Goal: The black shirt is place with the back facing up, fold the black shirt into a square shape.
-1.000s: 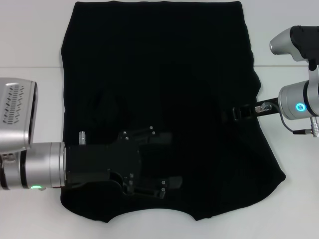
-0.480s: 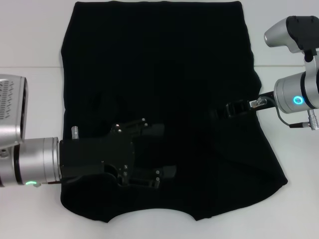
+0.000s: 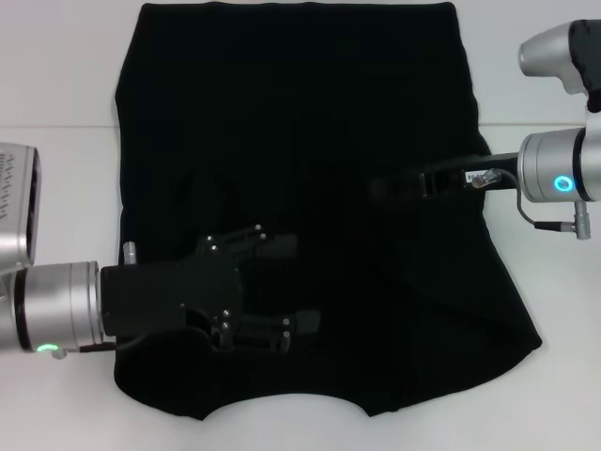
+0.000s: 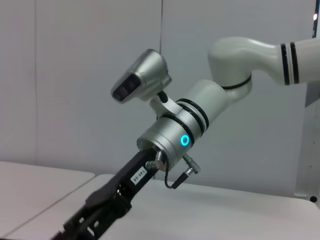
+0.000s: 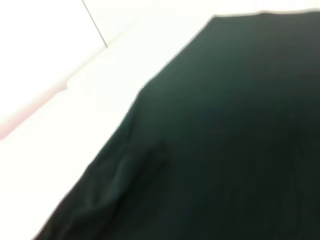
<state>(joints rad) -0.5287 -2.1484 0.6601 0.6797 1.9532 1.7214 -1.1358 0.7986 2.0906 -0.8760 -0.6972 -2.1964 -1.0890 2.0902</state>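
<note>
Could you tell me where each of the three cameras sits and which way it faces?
Head view: on the head, looking down at the black shirt on the white table; left tool and right tool both over the cloth.
Left wrist view: on the left arm, looking across at the right arm; its tool shows.
Right wrist view: on the right arm, facing the shirt; no body parts visible.
Shared: shirt and right arm.

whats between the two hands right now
Only the black shirt: in the head view, bare dark fabric spans from the left hand to the right hand, nothing else lying there.
</note>
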